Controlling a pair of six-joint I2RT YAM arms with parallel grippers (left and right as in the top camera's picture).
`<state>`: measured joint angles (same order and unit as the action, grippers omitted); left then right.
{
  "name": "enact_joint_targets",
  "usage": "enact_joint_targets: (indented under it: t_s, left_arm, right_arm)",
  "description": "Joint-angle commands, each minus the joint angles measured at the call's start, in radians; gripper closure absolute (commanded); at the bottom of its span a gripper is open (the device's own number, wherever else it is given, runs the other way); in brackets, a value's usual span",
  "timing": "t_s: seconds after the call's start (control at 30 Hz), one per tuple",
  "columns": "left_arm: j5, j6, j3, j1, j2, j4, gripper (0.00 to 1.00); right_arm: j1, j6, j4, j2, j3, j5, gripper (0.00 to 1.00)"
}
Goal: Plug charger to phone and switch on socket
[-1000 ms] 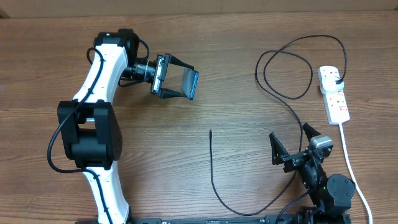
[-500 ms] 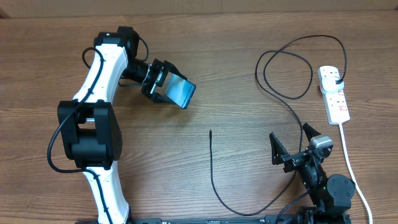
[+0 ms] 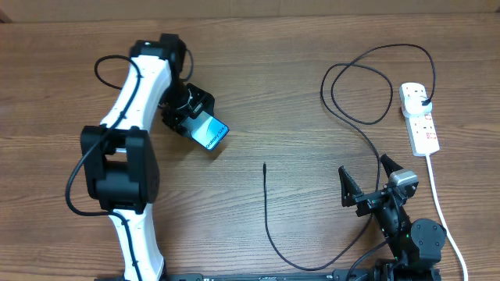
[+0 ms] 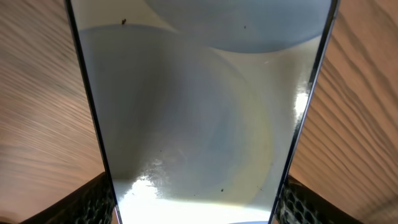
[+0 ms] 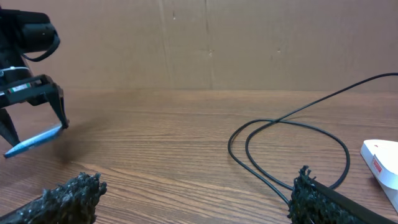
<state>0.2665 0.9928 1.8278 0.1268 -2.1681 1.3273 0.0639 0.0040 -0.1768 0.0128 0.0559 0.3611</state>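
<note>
Wood table, L hand clamping phone, prob. tilted

Overhead: fixed above, facing straight down on the whole table, both arms included.
Left wrist: very close to the phone, whose screen fills most of the frame.
Right wrist: low, level, looking across the tabletop; shares the charger loop and the phone with overhead.

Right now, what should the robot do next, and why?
Probably set the phone down near the charger tip: the left gripper holds it tilted above the table, the tip lies free, and the open right gripper could then grasp it.
</note>
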Motion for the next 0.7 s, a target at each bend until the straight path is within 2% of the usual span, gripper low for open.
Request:
enact_joint_targets:
  t_s: [0.0,0.23,0.67]
  left_arm:
    - [-0.191,0.056,0.034,0.04,-0.006,0.003,0.96]
    - [-0.322,0.103,0.034,0.103,-0.006,-0.004,0.96]
    - [-0.291,0.149,0.034,0.122,-0.006,-0.051,0.96]
  right_arm:
    - [-0.004,0.0,0.004,-0.01,-0.001,-0.005,0.0]
    - [-0.004,0.0,0.004,-0.01,-0.001,-0.005,0.0]
    - [-0.004,0.0,0.004,-0.01,-0.001,-0.005,0.0]
